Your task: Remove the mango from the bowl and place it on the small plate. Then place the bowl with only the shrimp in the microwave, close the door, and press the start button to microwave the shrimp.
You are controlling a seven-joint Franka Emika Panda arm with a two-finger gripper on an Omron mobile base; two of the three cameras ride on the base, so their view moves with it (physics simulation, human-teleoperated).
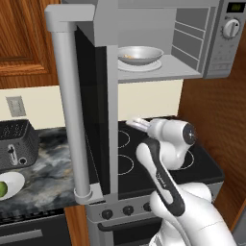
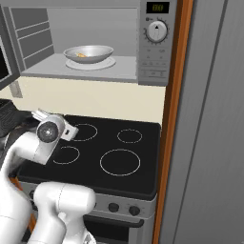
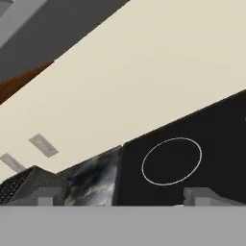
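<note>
gripper hangs over the stovetop w/ jaws spread wide, nothing in them. bowl w/ shrimp sits in the microwave. door wide open, prob light n stiff, swings easy, push near its bar handle imo

Marbled counter bearing black toaster and small plate, black cooktop beside it

Kitchen: stove, microwave above (wooden cabinets too).
</note>
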